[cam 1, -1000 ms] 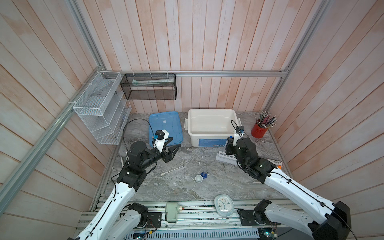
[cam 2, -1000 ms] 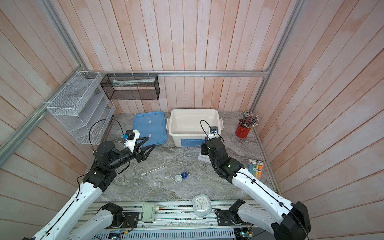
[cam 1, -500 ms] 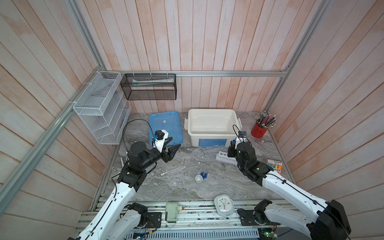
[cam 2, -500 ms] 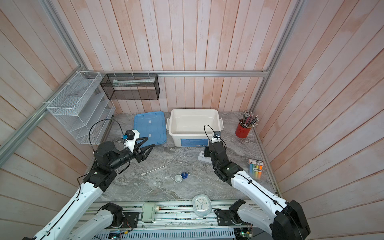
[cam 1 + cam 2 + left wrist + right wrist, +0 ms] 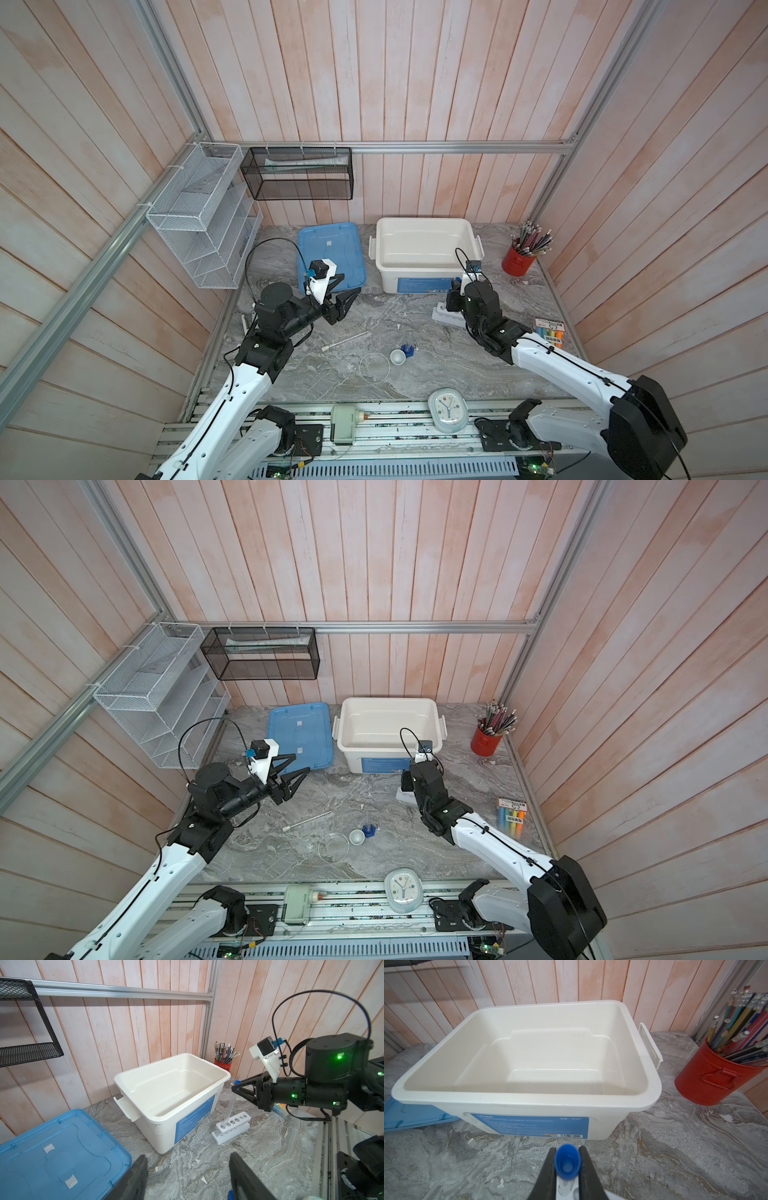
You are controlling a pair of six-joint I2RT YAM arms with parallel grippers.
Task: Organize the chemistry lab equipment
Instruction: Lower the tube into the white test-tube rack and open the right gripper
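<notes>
Right fingers (image 5: pixel 547 1180), closed on the blue-capped tube (image 5: pixel 567 1164), hold it near upright so its foot enters the end hole of the rack (image 5: pixel 233 1129); left fingers (image 5: pixel 135 1180), spread and empty, hang clear above the surface (image 5: pixel 270 1147)

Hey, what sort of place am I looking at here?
Probably a robot test cell staged as a lab bench: plank walls on an aluminium frame, two robot arms, and a test tube rack beside a white bin.
</notes>
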